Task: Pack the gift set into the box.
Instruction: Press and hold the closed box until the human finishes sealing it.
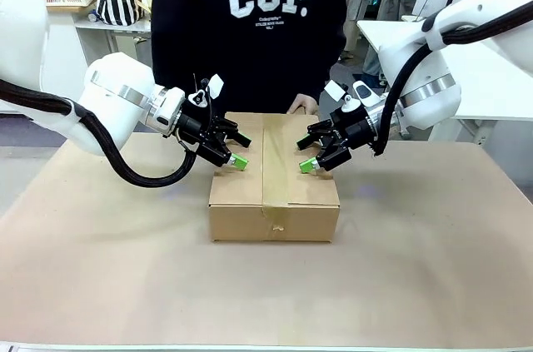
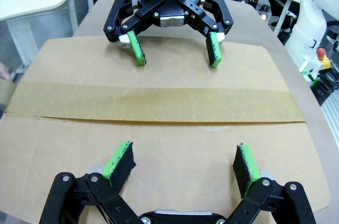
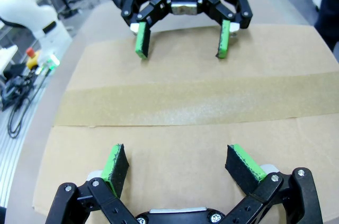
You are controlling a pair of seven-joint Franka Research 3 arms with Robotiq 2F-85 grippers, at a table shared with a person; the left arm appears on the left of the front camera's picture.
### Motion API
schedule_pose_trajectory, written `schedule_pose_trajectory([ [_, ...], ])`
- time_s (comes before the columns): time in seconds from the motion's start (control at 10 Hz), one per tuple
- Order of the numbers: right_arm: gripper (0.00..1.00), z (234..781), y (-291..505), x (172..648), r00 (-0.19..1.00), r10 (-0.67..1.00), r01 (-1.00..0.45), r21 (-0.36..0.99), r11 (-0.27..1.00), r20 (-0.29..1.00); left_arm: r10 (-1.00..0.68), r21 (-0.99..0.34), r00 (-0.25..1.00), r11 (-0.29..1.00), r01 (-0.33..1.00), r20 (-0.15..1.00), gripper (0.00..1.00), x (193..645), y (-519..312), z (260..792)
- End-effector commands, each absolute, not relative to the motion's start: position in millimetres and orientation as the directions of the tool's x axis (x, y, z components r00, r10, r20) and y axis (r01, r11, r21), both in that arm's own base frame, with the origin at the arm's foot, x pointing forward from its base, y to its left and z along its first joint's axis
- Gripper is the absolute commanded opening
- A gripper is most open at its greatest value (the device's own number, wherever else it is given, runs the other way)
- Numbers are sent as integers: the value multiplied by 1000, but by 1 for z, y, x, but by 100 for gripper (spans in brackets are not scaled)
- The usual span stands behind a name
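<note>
Two tools (image 1: 236, 157) (image 1: 312, 161), spread wide, empty, over the closed box (image 1: 275, 194).

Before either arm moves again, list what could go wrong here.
1. The box is closed, its tape strip over the seam, so nothing can go in yet.
2. The left claw and right claw, both open, face each other over the lid; closing in could make them collide.
3. The person's hand rests at the box's far edge, near both claws.

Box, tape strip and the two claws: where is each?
box (image 1: 241, 210): front view, near side wall.
tape strip (image 1: 276, 161): front view, along the top seam.
left claw (image 1: 231, 155): front view, between fingertips.
right claw (image 1: 313, 156): front view, between fingertips.
</note>
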State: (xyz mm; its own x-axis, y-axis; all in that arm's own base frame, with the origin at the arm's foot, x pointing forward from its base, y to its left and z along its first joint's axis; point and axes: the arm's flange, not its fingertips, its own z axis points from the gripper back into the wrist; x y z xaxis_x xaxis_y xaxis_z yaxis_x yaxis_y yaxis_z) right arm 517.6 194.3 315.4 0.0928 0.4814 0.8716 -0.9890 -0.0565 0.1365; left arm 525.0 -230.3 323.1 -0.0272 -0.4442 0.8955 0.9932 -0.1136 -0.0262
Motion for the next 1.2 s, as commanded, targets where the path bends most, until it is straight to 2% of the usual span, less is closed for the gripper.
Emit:
schedule_pose_trajectory([
  [0.0,100,312,193,517,96,488,-989,137,-48,867,-444,-16,-39,-119,993,895,100,524,-230,319],
  [0.7,100,315,194,518,93,481,-989,136,-57,872,-444,-26,-27,-114,993,896,100,525,-230,323],
  [0.8,100,342,188,506,211,446,-964,262,-54,870,-416,-201,140,-104,974,898,100,523,-222,347],
  [0.9,100,367,176,488,325,437,-932,363,-4,839,-353,-313,262,-95,945,898,100,512,-213,374],
  [1.0,100,393,160,467,443,399,-876,483,0,803,-314,-398,338,-151,905,887,100,497,-205,400],
  [1.1,100,418,144,450,490,347,-840,540,-59,800,-275,-483,422,-216,848,864,100,482,-196,421],
])
